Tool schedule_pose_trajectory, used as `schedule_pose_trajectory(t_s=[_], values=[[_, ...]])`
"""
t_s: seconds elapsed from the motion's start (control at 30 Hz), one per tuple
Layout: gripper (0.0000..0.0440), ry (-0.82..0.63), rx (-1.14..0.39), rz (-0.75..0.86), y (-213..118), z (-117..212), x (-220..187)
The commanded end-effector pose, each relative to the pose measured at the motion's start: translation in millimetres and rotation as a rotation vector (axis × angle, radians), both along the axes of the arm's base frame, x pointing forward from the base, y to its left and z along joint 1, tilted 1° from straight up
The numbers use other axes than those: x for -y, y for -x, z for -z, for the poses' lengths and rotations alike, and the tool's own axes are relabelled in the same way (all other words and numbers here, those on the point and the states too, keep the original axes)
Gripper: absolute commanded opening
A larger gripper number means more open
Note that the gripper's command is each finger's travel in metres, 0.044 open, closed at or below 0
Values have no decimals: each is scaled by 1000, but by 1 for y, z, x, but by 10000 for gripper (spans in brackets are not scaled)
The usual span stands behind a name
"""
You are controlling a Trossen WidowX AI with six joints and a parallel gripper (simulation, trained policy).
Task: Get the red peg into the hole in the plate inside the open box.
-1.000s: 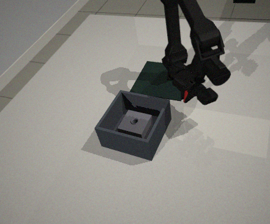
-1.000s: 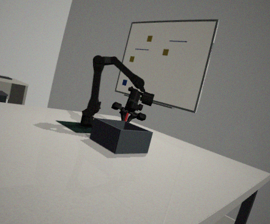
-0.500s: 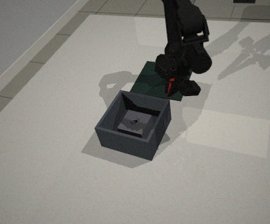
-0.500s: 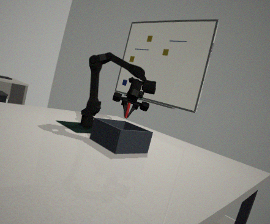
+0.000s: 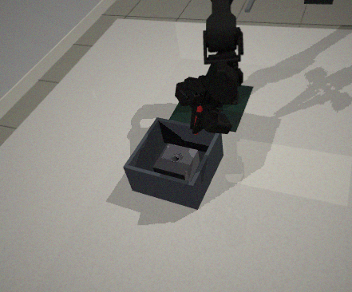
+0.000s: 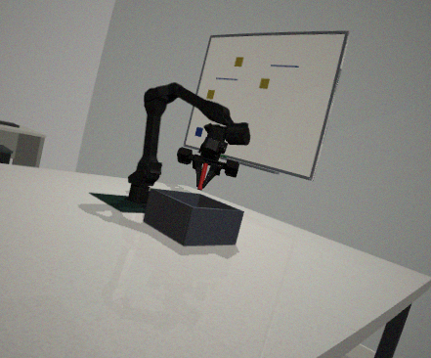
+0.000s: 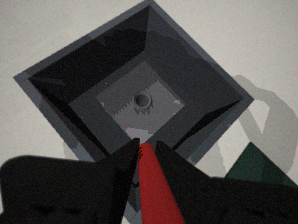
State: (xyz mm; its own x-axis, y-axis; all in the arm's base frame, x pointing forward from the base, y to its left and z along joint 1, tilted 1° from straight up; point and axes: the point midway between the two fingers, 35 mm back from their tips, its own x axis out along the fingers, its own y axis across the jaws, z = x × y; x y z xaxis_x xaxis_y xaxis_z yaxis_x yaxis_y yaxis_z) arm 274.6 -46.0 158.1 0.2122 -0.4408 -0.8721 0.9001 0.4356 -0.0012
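My gripper (image 5: 196, 129) (image 6: 200, 186) (image 7: 147, 144) is shut on the red peg (image 5: 199, 108) (image 6: 203, 175) (image 7: 155, 192). The peg leans slightly in the exterior view, and its lower end is above the rim level of the box. The open dark grey box (image 5: 162, 191) (image 6: 212, 227) (image 7: 195, 65) stands on the table. In the wrist view the peg's tip shows below the hole, near one corner of the box. The grey plate (image 5: 168, 160) (image 7: 162, 102) with its round hole (image 5: 176, 158) (image 7: 142, 100) lies at the box's bottom; the hole is empty.
A dark green mat (image 5: 242, 108) (image 6: 115, 201) (image 7: 255, 167) lies under the arm's base, behind the box. The box's four walls rise around the plate. The table's edge (image 6: 382, 313) runs at the right in the exterior view. A whiteboard (image 6: 289, 122) hangs on the wall behind.
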Motion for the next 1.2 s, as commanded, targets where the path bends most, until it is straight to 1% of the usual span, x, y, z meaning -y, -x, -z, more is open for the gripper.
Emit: schedule_pose_trajectory(t_s=[0.0, 0.4, 0.83, 0.87, 0.93, 1.1, 1.17], values=[[0, 8, -10, 8, -9, 8, 16], [2, -19, -37, -46, -27, 32, 50], [4, -73, -100, -187, -36, 62, 61], [13, -78, -106, -197, -36, 64, 61], [48, -89, -119, -215, -36, 69, 61], [171, -113, -140, -234, -36, 75, 65], [176, -115, -151, -259, -37, 75, 66]])
